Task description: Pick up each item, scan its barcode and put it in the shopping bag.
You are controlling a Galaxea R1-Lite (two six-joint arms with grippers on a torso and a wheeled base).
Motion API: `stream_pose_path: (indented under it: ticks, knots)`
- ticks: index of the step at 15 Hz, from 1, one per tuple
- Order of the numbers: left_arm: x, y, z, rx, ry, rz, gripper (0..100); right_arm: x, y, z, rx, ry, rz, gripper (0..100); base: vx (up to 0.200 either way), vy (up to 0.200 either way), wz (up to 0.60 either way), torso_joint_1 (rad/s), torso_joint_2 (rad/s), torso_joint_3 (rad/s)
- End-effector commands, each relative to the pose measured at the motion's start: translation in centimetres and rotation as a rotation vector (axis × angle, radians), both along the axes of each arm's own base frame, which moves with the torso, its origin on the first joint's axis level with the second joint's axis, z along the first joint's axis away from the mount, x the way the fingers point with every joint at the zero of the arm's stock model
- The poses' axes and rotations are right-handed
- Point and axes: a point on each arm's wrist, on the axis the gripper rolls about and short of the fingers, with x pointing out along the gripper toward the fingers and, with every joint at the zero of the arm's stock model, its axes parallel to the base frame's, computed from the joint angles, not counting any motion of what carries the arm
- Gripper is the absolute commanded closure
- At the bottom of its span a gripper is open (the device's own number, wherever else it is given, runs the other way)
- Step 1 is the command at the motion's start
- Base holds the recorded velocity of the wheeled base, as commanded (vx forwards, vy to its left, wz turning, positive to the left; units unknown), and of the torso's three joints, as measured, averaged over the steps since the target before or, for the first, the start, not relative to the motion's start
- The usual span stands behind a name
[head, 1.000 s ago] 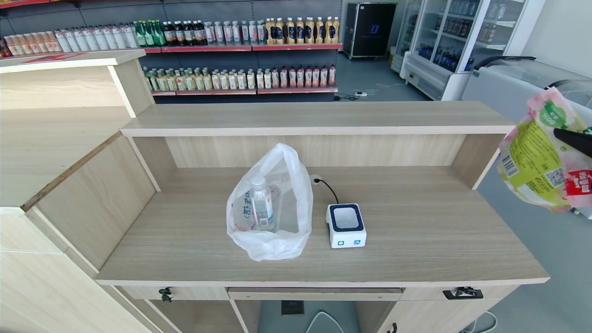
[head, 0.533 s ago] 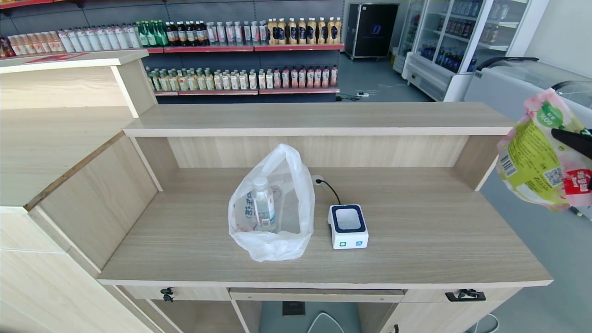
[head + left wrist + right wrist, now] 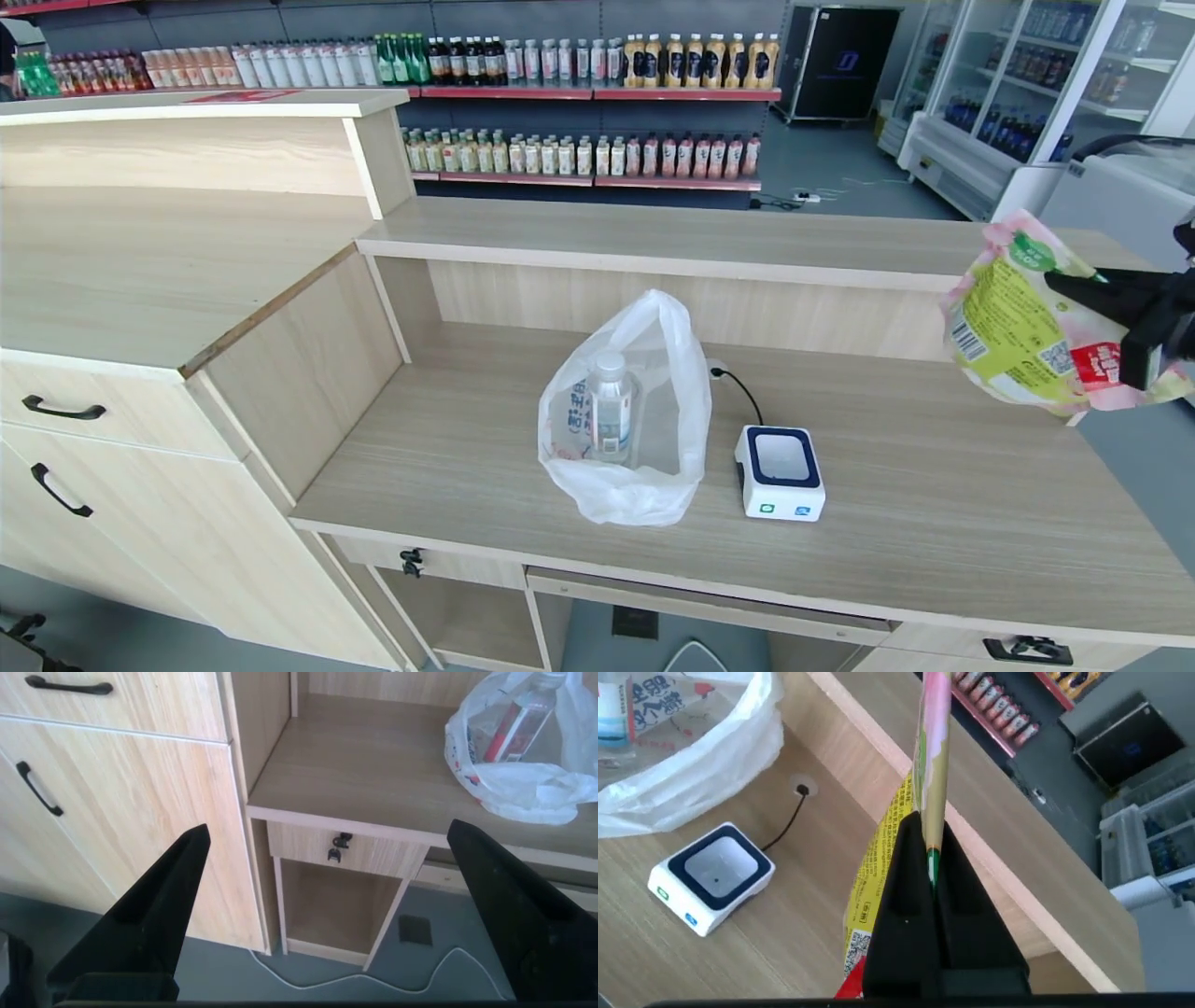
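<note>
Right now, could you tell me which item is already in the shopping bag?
The water bottle, standing inside the shopping bag; the snack packet is clamped in the right gripper instead.

1 snack pkt (image 3: 1013, 341), 1 shopping bag (image 3: 644, 490), 1 water bottle (image 3: 610, 411), 1 barcode scanner (image 3: 780, 471), 1 wood counter (image 3: 934, 509).

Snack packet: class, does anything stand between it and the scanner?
Nothing visible does. The snack packet, held in the right gripper, hangs above the right end of the counter; only bare wood lies between it and the scanner.
</note>
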Motion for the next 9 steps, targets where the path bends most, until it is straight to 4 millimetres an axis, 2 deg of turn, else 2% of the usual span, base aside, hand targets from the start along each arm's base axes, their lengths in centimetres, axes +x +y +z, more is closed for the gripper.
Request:
stream_pose_path:
  ticks: [1, 4, 9]
  knots:
    - [0.0, 0.0, 0.0, 0.000, 0.000, 0.001, 0, 3.6, 0.2, -2.1, -0.037, 0.018, 0.042, 100, 0.000, 0.000, 0.00, 0.000, 0.00, 0.000]
    - [0.0, 0.0, 0.0, 0.000, 0.000, 0.001, 0, 6.0, 1.3, -3.7, -0.161, -0.053, 0.099, 100, 0.000, 0.000, 0.00, 0.000, 0.00, 0.000]
    - [0.0, 0.0, 0.0, 0.000, 0.000, 0.001, 0, 6.7, 3.2, -4.4, -0.243, -0.088, 0.174, 100, 0.000, 0.000, 0.00, 0.000, 0.00, 0.000]
